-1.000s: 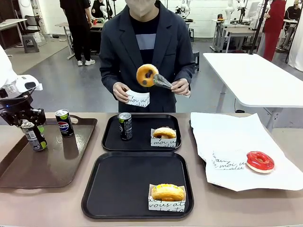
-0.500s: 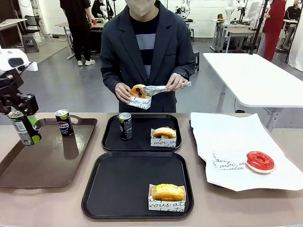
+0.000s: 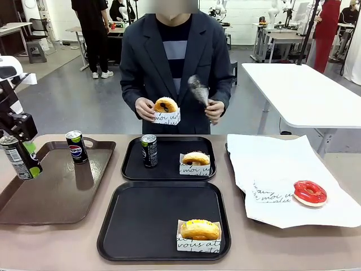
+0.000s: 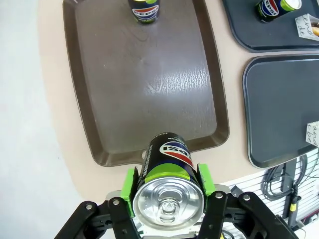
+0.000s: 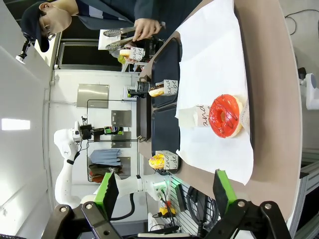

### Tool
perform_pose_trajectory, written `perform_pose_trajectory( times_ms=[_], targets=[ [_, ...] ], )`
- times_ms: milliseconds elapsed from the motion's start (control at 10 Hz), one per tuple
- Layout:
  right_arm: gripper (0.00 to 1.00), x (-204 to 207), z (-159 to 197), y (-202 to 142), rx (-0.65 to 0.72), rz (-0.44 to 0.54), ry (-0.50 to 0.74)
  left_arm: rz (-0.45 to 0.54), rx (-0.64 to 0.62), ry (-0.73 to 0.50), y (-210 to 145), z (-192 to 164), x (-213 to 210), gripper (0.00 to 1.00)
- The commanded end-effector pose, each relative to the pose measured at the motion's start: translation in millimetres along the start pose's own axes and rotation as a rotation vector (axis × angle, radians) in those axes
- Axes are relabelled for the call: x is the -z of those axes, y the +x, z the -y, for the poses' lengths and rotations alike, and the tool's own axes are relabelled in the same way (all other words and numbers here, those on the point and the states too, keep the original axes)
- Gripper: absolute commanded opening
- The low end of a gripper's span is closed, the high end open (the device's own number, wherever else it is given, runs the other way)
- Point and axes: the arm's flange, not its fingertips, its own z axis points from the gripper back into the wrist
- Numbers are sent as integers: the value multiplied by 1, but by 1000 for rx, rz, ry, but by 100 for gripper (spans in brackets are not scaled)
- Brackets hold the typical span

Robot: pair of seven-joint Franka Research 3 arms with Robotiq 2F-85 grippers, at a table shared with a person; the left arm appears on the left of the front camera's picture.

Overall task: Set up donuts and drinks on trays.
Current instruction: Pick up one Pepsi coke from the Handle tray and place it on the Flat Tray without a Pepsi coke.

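Observation:
My left gripper (image 3: 20, 148) is shut on a dark drink can (image 3: 21, 160), held in the air over the left edge of the brown tray (image 3: 56, 197). From the left wrist, the can (image 4: 168, 184) sits between the green pads (image 4: 130, 186). A second can (image 3: 76, 147) stands on the brown tray. The far black tray (image 3: 169, 169) holds a can (image 3: 149, 150) and a sleeved donut (image 3: 196, 158). Another sleeved donut (image 3: 199, 230) lies on the near black tray (image 3: 152, 220). The person's hand holds a sleeved donut (image 3: 166, 107). My right gripper (image 5: 166, 191) is open.
The person's other hand holds metal tongs (image 3: 198, 90) raised at chest height. A red-glazed donut (image 3: 309, 192) lies on white paper (image 3: 271, 164) at the right, beside a paper sleeve (image 3: 271, 193). A white table (image 3: 304, 90) stands behind on the right.
My left gripper has lifted the can off the brown tray and carried it left. The person has slid the donut from the tongs into the sleeve and raised the tongs.

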Motion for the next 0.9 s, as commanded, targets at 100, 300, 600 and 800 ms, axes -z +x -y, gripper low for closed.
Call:
perform_pose_trajectory(
  times_ms=[100,300,600,800],
  targets=[
    [100,0,0,-1,-5,2,9,9,20,9,1,5,-3,0],
    [100,0,0,-1,-5,2,9,29,81,39,0,14,-1,58],
    [100,0,0,-1,-5,2,9,29,299,61,14,79,3,58],
    [100,0,0,-1,-5,2,9,1,417,36,21,111,9,58]
  ],
)
